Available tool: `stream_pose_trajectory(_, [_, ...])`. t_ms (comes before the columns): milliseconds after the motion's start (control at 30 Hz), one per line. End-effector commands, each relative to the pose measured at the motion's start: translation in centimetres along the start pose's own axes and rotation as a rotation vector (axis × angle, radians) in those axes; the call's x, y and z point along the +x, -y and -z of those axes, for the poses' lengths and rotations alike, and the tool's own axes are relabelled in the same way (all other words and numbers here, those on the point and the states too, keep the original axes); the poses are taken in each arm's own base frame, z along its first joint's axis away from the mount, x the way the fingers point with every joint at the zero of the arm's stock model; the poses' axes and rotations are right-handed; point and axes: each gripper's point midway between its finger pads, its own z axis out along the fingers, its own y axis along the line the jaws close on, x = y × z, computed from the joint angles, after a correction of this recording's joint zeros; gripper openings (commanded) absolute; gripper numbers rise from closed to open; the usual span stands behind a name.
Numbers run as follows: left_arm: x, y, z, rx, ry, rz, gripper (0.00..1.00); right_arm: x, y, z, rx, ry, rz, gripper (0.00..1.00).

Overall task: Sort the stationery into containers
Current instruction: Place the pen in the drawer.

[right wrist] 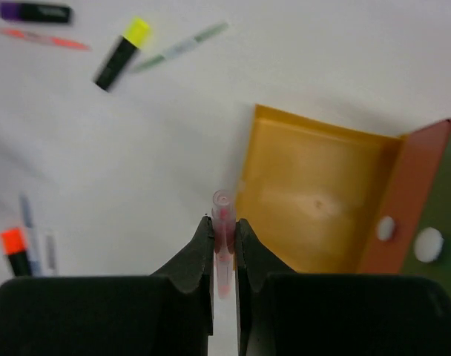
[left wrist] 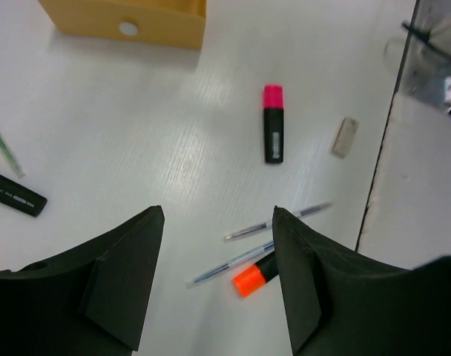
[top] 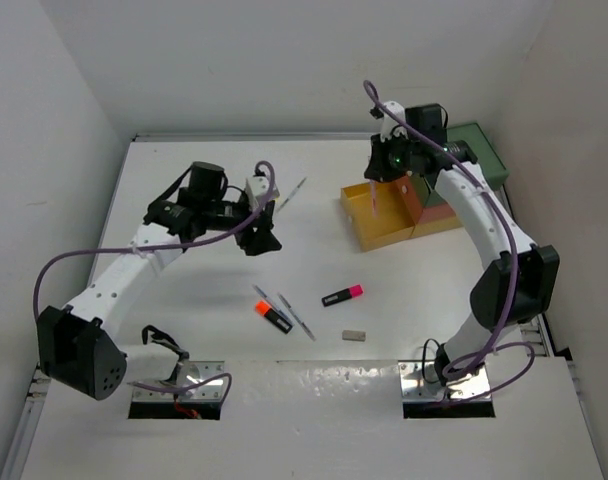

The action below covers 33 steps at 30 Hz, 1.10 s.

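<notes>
The left gripper point(left wrist: 218, 216) hung over the left half of the table point(top: 174, 165), fingers released and wide apart with nothing between them. In its wrist view, a black highlighter barrel point(left wrist: 15, 194) lay at 9 o'clock, its cap cut off by the frame. The orange highlighter point(left wrist: 251, 279) at 5 o'clock was half hidden behind one finger, beside two thin pens point(left wrist: 276, 222). The pink highlighter point(left wrist: 273, 132) and the grey eraser point(left wrist: 345, 137) lay at 1 o'clock.

The right wrist view showed the purple highlighter point(right wrist: 33, 11) and the yellow highlighter point(right wrist: 122, 53), blurred at 11 o'clock; overhead, the left arm covered that spot.

The right gripper point(right wrist: 224, 224) was clenched on a red pen point(right wrist: 222, 202), raised at the left rim of the open yellow drawer point(right wrist: 314, 159). The coral drawer point(right wrist: 411, 185) and the green drawer point(top: 481, 150) stood further right.
</notes>
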Motion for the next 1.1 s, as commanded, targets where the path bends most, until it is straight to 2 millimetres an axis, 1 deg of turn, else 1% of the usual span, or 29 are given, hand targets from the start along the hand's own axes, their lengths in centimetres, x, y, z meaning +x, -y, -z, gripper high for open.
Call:
stream_pose_trajectory(0, [1.2, 0.0, -0.9, 0.008, -0.089, -0.165, 0.66, 2.6, 4.3, 0.3, 0.168, -0.147, 0.215, 0.0])
stream_pose_trajectory(33, [1.4, 0.5, -1.5, 0.023, -0.101, -0.181, 0.66, 2.9, 4.9, -0.1, 0.18, -0.163, 0.232, 0.0])
stream_pose_trajectory(67, [1.6, 0.3, -1.7, 0.012, -0.116, -0.194, 0.67, 3.4, 5.6, -0.8, 0.192, -0.179, 0.228, 0.0])
stream_pose_trajectory(133, [2.1, 0.8, -2.5, 0.036, -0.14, -0.233, 0.67, 4.2, 6.4, -1.6, 0.199, -0.195, 0.224, 0.0])
stream_pose_trajectory(167, [2.6, 0.6, -2.7, 0.031, -0.163, -0.238, 0.66, 4.3, 6.8, -2.5, 0.207, -0.192, 0.227, 0.0])
stream_pose_trajectory(200, [2.8, 0.9, -3.1, 0.04, -0.177, -0.261, 0.66, 4.7, 7.1, -3.0, 0.214, -0.2, 0.234, 0.0])
stream_pose_trajectory(233, [3.2, 0.7, -3.3, 0.031, -0.195, -0.275, 0.65, 4.8, 7.3, -3.4, 0.217, -0.199, 0.238, 0.0])
stream_pose_trajectory(267, [3.6, 0.6, -3.5, 0.033, -0.211, -0.291, 0.65, 5.0, 7.7, -4.2, 0.222, -0.2, 0.243, 0.0])
stream_pose_trajectory(333, [4.3, 0.8, -4.0, 0.048, -0.238, -0.31, 0.64, 5.0, 8.0, -4.9, 0.229, -0.197, 0.254, 0.0])
stream_pose_trajectory(400, [4.6, 1.2, -4.4, 0.071, -0.251, -0.345, 0.64, 5.4, 8.4, -5.9, 0.226, -0.219, 0.26, 0.0])
stream_pose_trajectory(433, [5.2, 1.3, -4.7, 0.088, -0.274, -0.347, 0.64, 5.7, 8.4, -6.2, 0.224, -0.232, 0.264, 0.01])
stream_pose_trajectory(467, [5.5, 1.5, -5.0, 0.098, -0.286, -0.37, 0.65, 6.1, 8.5, -6.6, 0.22, -0.249, 0.263, 0.06])
stream_pose_trajectory(500, [5.9, 1.6, -5.3, 0.109, -0.299, -0.374, 0.65, 6.2, 8.5, -6.8, 0.218, -0.25, 0.264, 0.18])
stream_pose_trajectory(533, [6.0, 1.6, -5.4, 0.111, -0.302, -0.39, 0.65, 6.4, 8.4, -7.0, 0.216, -0.256, 0.263, 0.19])
stream_pose_trajectory(567, [6.4, 1.6, -5.6, 0.119, -0.313, -0.409, 0.65, 6.3, 8.4, -7.0, 0.216, -0.253, 0.262, 0.29])
stream_pose_trajectory(600, [6.5, 1.9, -5.9, 0.129, -0.316, -0.426, 0.65, 6.4, 8.4, -7.1, 0.217, -0.254, 0.256, 0.34])
stream_pose_trajectory(633, [6.7, 1.8, -6.2, 0.129, -0.322, -0.442, 0.65, 6.4, 8.2, -7.1, 0.216, -0.257, 0.254, 0.42])
stream_pose_trajectory(733, [7.5, 2.1, -7.0, 0.161, -0.337, -0.506, 0.62, 5.8, 7.6, -6.7, 0.207, -0.257, 0.222, 0.45])
stream_pose_trajectory(767, [7.7, 2.2, -7.2, 0.177, -0.337, -0.544, 0.61, 4.6, 7.0, -6.3, 0.196, -0.232, 0.213, 0.45])
stream_pose_trajectory(800, [8.0, 2.6, -7.5, 0.197, -0.341, -0.563, 0.6, 4.1, 6.8, -6.0, 0.193, -0.223, 0.187, 0.45])
stream_pose_trajectory(833, [8.5, 2.9, -7.8, 0.217, -0.35, -0.583, 0.57, 3.7, 6.4, -5.4, 0.186, -0.22, 0.172, 0.45])
stream_pose_trajectory(867, [8.8, 3.3, -8.2, 0.245, -0.353, -0.63, 0.55, 2.4, 5.6, -4.9, 0.164, -0.193, 0.155, 0.45])
stream_pose_trajectory(900, [9.1, 3.5, -8.4, 0.259, -0.358, -0.648, 0.5, 1.8, 5.3, -4.4, 0.155, -0.18, 0.142, 0.45])
stream_pose_trajectory(967, [10.2, 4.4, -9.1, 0.318, -0.379, -0.713, 0.45, 0.4, 4.4, -2.7, 0.135, -0.151, 0.102, 0.45])
stream_pose_trajectory(1000, [10.6, 4.8, -9.3, 0.339, -0.389, -0.73, 0.41, 0.0, 3.8, -2.2, 0.112, -0.138, 0.091, 0.45])
stream_pose_trajectory(1033, [11.3, 5.3, -9.7, 0.373, -0.403, -0.761, 0.4, -0.2, 3.5, -1.2, 0.107, -0.13, 0.071, 0.45])
stream_pose_trajectory(1067, [11.8, 5.6, -9.9, 0.388, -0.413, -0.773, 0.39, -0.2, 3.3, -0.6, 0.1, -0.127, 0.063, 0.45])
